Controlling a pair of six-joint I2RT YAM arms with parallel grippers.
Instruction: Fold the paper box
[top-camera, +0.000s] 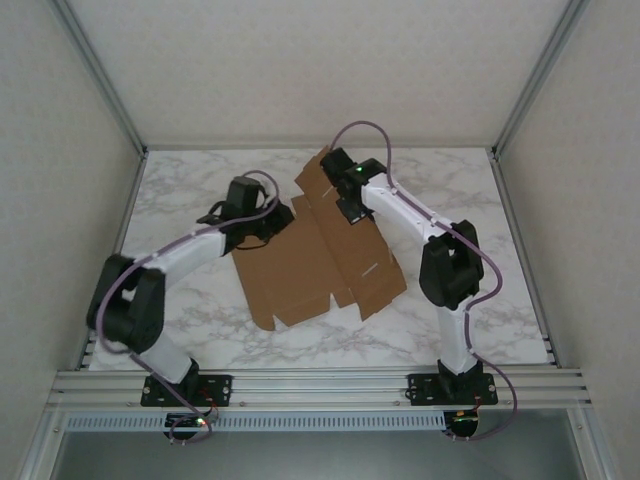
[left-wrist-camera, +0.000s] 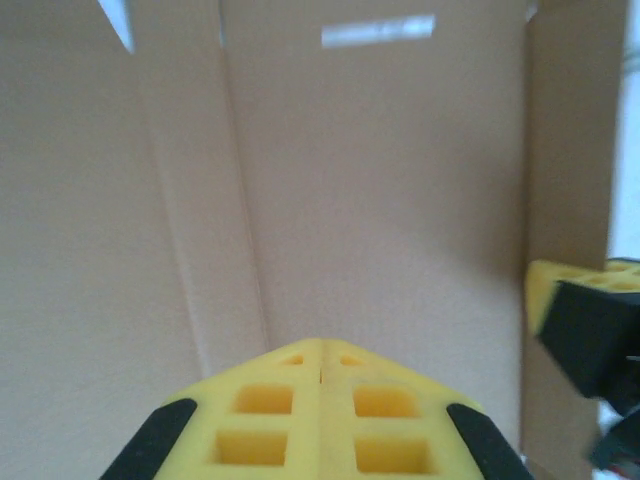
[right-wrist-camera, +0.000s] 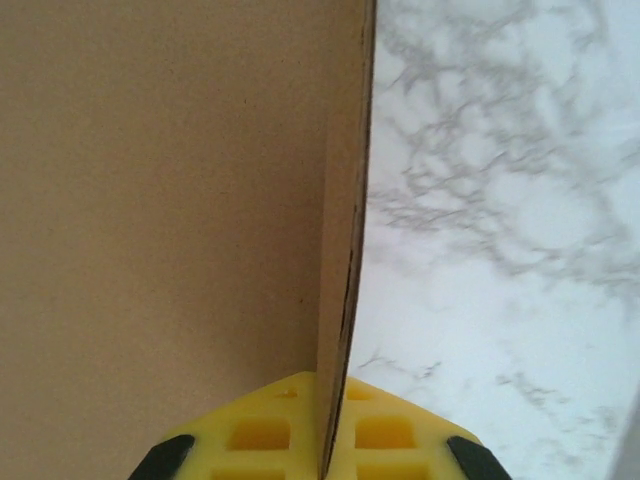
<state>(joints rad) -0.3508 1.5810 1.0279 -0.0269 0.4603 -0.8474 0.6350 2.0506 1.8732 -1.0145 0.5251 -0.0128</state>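
The paper box (top-camera: 320, 265) is a flat brown cardboard blank lying mid-table, with its far flap raised near the right arm. My right gripper (top-camera: 347, 208) is at that far part, shut on the flap's edge. In the right wrist view the yellow fingers (right-wrist-camera: 390, 430) of the right gripper (right-wrist-camera: 335, 380) pinch the thin cardboard edge (right-wrist-camera: 340, 250) between them. My left gripper (top-camera: 280, 220) is at the blank's left side, over its edge. In the left wrist view the left gripper (left-wrist-camera: 320, 345) is shut with nothing between its fingers, close to the creased cardboard (left-wrist-camera: 380, 180).
The white marble table (top-camera: 470, 200) lies bare around the blank and beside the held flap (right-wrist-camera: 500, 200). Aluminium rails and pale walls (top-camera: 560, 120) bound the table. A finger of the right gripper (left-wrist-camera: 575, 285) shows at the right of the left wrist view.
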